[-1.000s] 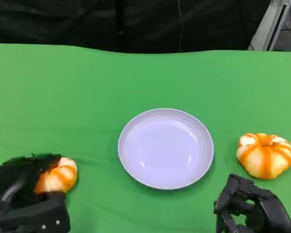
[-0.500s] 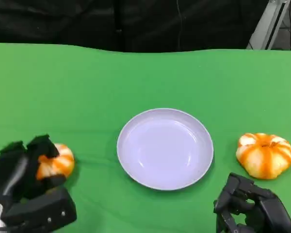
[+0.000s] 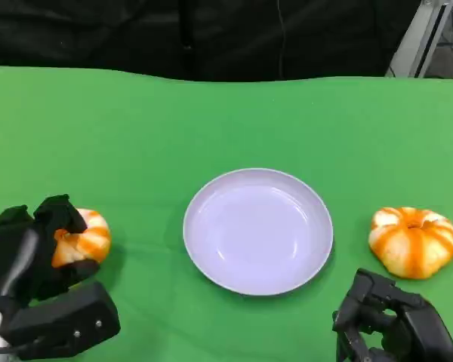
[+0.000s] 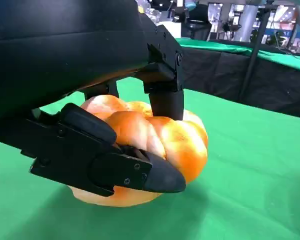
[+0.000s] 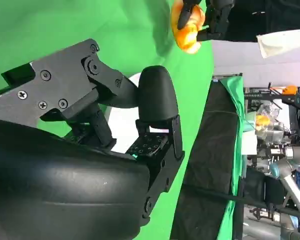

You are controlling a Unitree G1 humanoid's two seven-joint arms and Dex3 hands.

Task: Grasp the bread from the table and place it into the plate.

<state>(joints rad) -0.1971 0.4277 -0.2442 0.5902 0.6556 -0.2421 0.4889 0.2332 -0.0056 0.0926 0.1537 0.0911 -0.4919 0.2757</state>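
Orange bread (image 3: 81, 240) sits clasped in the left hand (image 3: 32, 260), the plate (image 3: 257, 230) lying toward the robot's right; right hand (image 3: 389, 320) curled, holding nothing.

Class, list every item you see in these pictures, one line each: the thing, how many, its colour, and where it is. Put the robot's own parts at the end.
bread roll in the left hand: 1, orange and white, at the table's left, gripped by the left hand
bread roll on the table: 1, orange and white, right of the plate, lying free
plate: 1, pale lilac, middle of the table, nothing in it
table: 1, green cloth cover
left hand: 1, black, fingers wrapped around the roll
right hand: 1, black, fingers curled in, holding nothing, near the free roll
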